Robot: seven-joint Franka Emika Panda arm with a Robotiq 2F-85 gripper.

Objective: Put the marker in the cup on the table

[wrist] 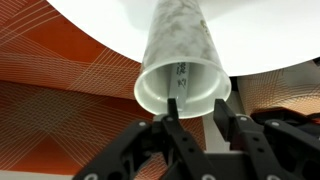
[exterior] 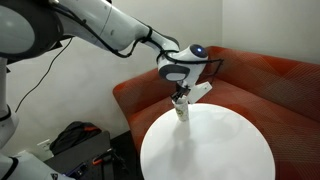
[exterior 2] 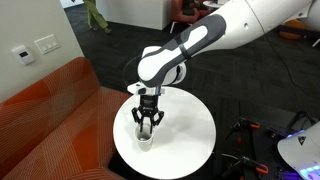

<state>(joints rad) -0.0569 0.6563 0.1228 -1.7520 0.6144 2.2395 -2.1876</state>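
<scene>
The marker (wrist: 178, 82) stood inside the cup (wrist: 175, 40), our gripper (wrist: 197, 121) closing at the cup's rim.

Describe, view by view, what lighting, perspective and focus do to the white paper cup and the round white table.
Wrist view: the round white table top is blown out to featureless white. The small white paper cup looks stretched by the close perspective. The black tool in the foreground looks slightly soft. In both exterior views the light is even, but the cup is too small to show its print.
</scene>
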